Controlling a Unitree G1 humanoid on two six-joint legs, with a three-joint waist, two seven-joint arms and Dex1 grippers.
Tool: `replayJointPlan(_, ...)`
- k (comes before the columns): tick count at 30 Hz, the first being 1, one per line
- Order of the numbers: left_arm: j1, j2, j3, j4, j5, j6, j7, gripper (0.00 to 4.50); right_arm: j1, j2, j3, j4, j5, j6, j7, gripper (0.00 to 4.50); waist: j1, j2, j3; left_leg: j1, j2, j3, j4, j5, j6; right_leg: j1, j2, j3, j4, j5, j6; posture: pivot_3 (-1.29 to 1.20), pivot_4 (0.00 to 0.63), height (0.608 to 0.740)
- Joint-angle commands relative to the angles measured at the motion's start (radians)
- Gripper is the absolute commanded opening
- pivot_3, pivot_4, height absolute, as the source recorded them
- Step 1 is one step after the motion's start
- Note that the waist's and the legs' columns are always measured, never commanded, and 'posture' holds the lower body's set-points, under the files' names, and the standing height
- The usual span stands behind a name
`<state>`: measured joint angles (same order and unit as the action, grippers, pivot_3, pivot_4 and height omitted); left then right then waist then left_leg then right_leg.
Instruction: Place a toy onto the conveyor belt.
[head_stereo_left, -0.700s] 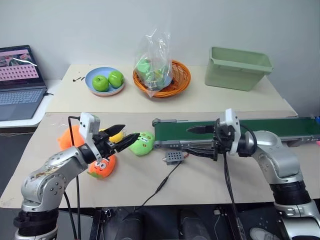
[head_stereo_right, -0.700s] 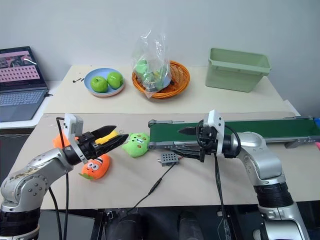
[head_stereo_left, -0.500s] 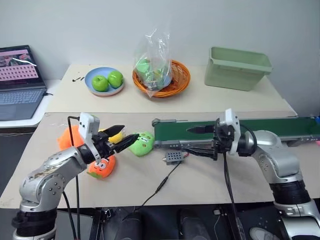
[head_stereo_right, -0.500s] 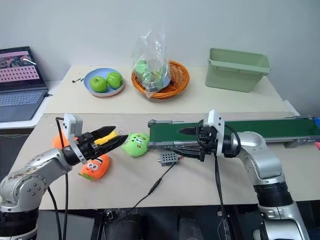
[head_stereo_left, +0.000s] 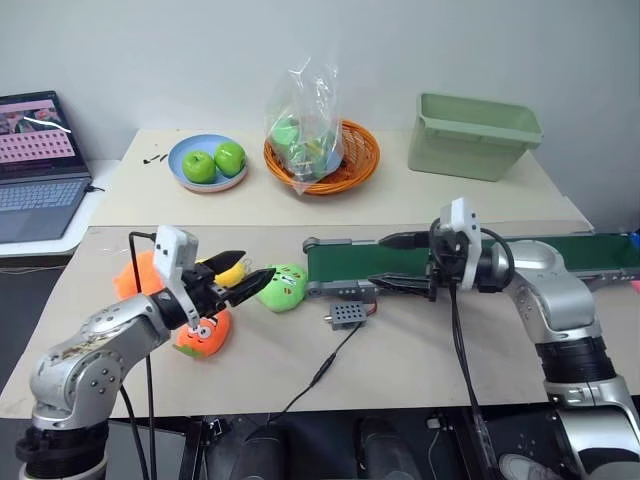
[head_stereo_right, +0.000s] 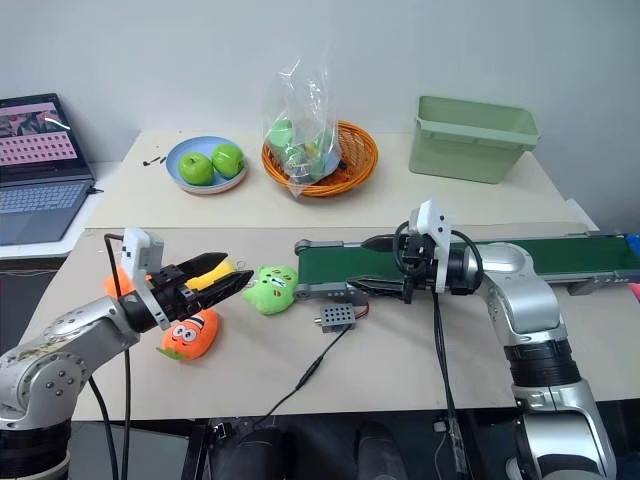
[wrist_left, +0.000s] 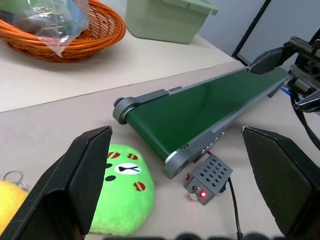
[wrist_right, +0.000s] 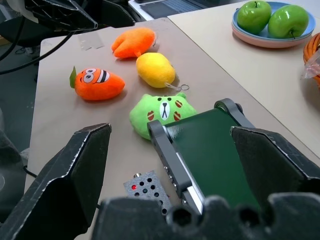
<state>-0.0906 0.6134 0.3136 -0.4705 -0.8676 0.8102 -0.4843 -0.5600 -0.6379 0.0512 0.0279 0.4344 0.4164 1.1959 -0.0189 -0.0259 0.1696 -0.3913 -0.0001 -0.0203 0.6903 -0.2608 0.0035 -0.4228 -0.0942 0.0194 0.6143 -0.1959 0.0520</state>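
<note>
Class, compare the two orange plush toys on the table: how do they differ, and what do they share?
The plain orange toy has no face and ends in stubby lobes; the orange carrot plush has big eyes, white stripes and a green leaf. The plain one lies farther from the conveyor belt. Both are soft, orange and lie untouched.

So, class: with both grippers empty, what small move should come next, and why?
Probably swing the left gripper back toward the plain orange toy. It is open and empty, hovering above the yellow plush, while the toy lies untouched on the table and the conveyor belt is bare.
</note>
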Motion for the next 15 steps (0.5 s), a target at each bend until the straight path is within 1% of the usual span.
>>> replayJointPlan(1, 0.049, 0.012, 0.090, -0.022, 0.017, -0.025, 0.036, 4.43, -0.053, 0.010, 0.001, 0.014, -0.003, -0.030, 0.013, 4.50, 0.001, 0.000, 0.000, 0.000, 0.000, 0.000, 0.000, 0.000, 0.000, 0.000, 0.000, 0.000, 0.000, 0.000, 0.000, 0.00, 0.150, 0.740)
replayJointPlan(4, 0.108, 0.006, 0.123, -0.012, 0.048, -0.051, 0.045, 4.43, -0.078, 0.024, 0.015, 0.038, -0.010, -0.038, 0.022, 4.50, 0.004, 0.000, 0.000, 0.001, 0.000, 0.000, -0.001, 0.000, 0.000, 0.000, 0.000, 0.000, 0.000, 0.000, 0.000, 0.00, 0.150, 0.740)
replayJointPlan(10, 0.224, -0.037, 0.179, -0.002, 0.110, -0.138, 0.046, 4.43, -0.116, 0.051, 0.031, 0.076, -0.024, -0.049, 0.040, 4.50, 0.007, 0.000, 0.000, 0.001, 0.000, 0.001, -0.003, 0.000, 0.000, 0.000, 0.000, 0.000, -0.002, 0.000, 0.000, 0.00, 0.150, 0.740)
replayJointPlan(13, 0.269, -0.064, 0.276, 0.069, 0.126, -0.194, 0.063, 4.43, -0.127, 0.060, 0.042, 0.087, -0.028, -0.049, 0.050, 4.50, 0.006, 0.000, 0.000, 0.001, 0.000, 0.001, -0.003, 0.000, 0.000, 0.000, 0.000, 0.000, -0.002, 0.000, -0.001, 0.00, 0.150, 0.740)
replayJointPlan(15, 0.273, -0.074, 0.326, 0.126, 0.140, -0.224, 0.080, 4.43, -0.131, 0.063, 0.045, 0.089, -0.029, -0.046, 0.054, 4.50, 0.006, 0.000, 0.000, 0.002, 0.000, 0.000, -0.004, 0.000, 0.000, 0.000, 0.000, 0.000, -0.001, 0.000, -0.001, 0.00, 0.150, 0.740)
